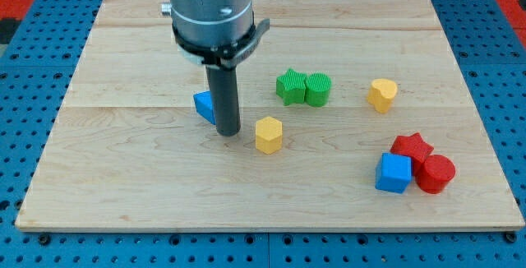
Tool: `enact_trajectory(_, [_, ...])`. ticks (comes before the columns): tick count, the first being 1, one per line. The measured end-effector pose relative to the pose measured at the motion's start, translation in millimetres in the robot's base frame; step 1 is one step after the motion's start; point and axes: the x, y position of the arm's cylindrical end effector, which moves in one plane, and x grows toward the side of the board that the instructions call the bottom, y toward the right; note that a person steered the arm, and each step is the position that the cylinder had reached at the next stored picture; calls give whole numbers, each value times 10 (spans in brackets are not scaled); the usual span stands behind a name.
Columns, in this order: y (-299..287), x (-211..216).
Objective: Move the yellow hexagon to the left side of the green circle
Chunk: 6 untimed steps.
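The yellow hexagon [269, 134] sits near the middle of the wooden board [123, 169]. The green circle [318, 89] lies up and to the right of it, touching a green star [290, 86] on its left. My tip [228, 132] rests on the board just left of the yellow hexagon, with a small gap between them. A blue block [204, 105] shows partly behind the rod, at its left; its shape is unclear.
A yellow heart [382, 94] lies right of the green circle. At the lower right, a red star [411, 147], a blue cube [394, 173] and a red cylinder [435, 173] are clustered together. The arm's grey body [209, 9] hangs over the board's top.
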Motion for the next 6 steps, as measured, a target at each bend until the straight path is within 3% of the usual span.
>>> enact_trajectory(2, [489,283])
enact_trajectory(4, [721,-476])
enact_trajectory(5, [923,-660])
enact_trajectory(6, [-55,-887])
